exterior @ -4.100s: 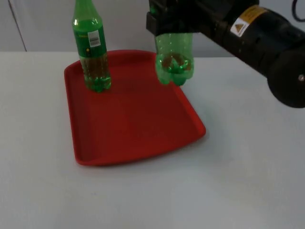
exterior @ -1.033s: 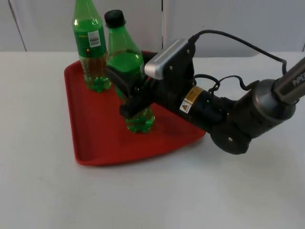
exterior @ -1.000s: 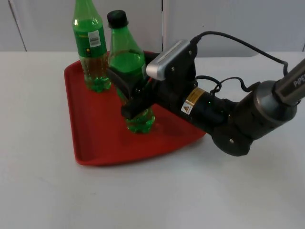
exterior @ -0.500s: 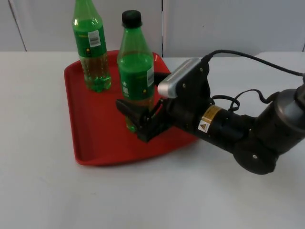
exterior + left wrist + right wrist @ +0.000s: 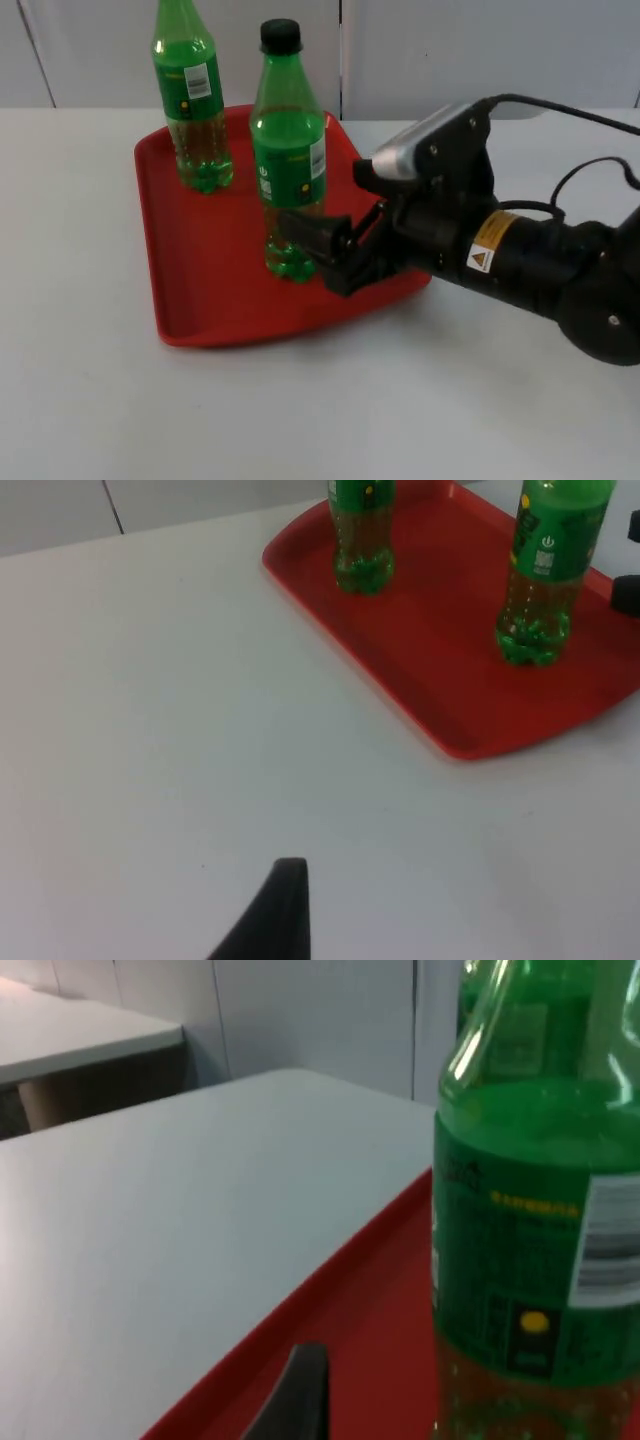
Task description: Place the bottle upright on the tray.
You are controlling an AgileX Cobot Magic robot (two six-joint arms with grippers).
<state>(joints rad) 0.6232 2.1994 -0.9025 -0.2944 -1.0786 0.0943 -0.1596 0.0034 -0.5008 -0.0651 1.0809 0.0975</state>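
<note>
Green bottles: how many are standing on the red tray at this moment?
2. One green bottle stands upright at the far corner of the red tray; the other bottle stands upright near the tray's middle, just in front of the open right gripper. None seems hidden.

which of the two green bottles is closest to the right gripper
The green plastic bottle with the black cap, mid-tray, just beside the open right gripper; the other green bottle stands at the tray's far corner.

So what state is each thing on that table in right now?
Green plastic bottle with black cap: upright on the tray, cap on, released.
Second green plastic bottle: upright at the tray's far corner.
Red plastic tray: flat on the table, holding both bottles.
Right end effector: open, just beside the capped bottle.
Left end effector: waiting above the bare table.
</note>
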